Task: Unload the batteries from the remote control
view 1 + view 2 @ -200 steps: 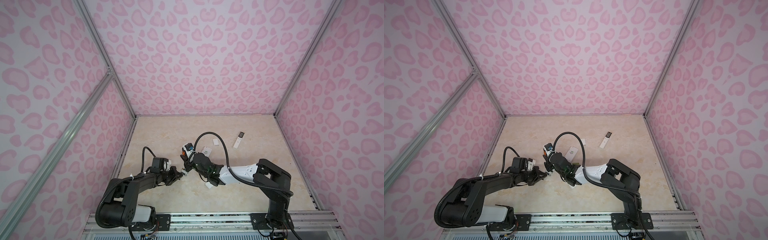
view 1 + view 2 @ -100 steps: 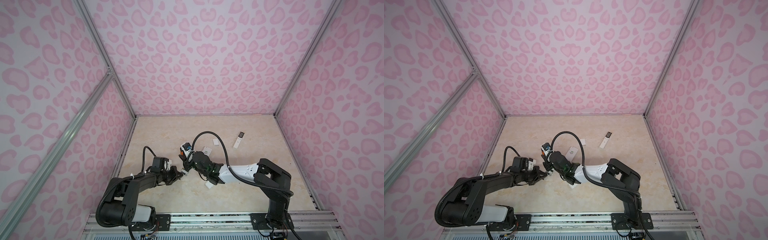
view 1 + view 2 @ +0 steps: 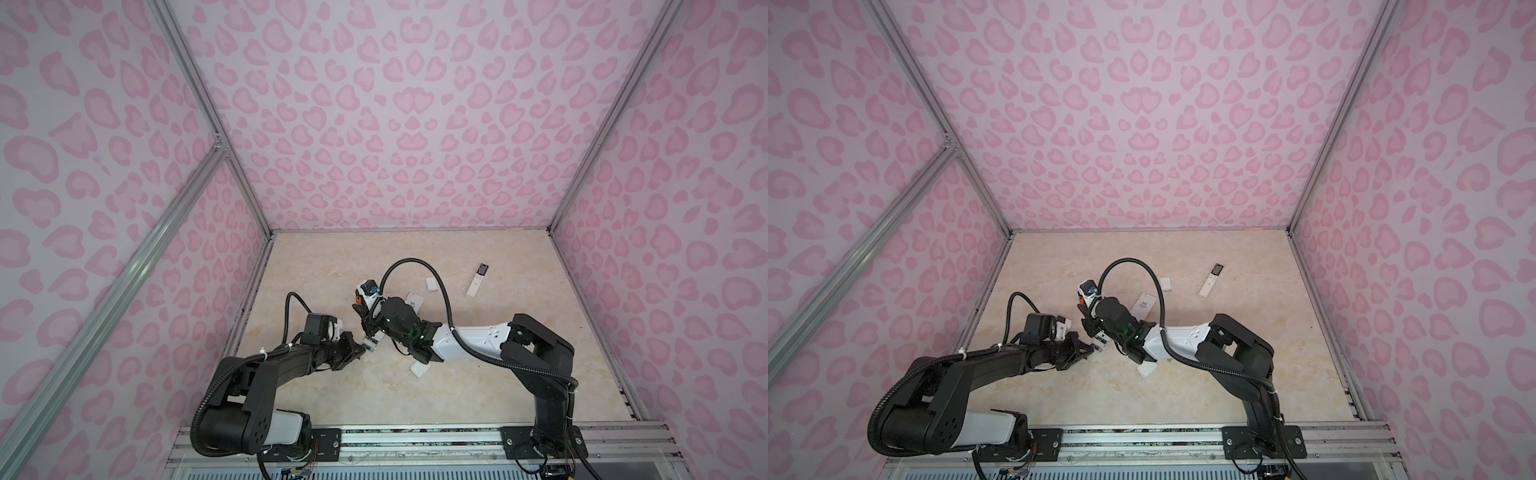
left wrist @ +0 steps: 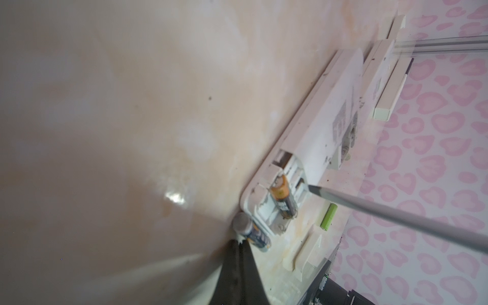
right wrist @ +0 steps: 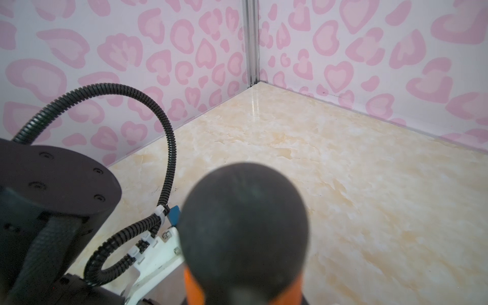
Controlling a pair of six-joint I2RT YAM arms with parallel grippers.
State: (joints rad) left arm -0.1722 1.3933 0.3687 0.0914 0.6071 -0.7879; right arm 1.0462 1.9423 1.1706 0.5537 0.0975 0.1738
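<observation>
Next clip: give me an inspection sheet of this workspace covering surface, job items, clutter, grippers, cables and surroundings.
Surface: beige marbled table, a few dark specks near the remote.
Job's things: remote with its bay open; dark battery seated in it; loose battery beside its end; green battery on the table.
Clutter: spare remote, another remote behind the right arm, white covers.
Grippers: left gripper shut, empty, tips by the loose battery; right gripper shut on the screwdriver, tip at the bay's empty slot.
Cables: black hoses arch above both arms.
Surroundings: pink heart-print walls, metal frame; nothing else seen.
</observation>
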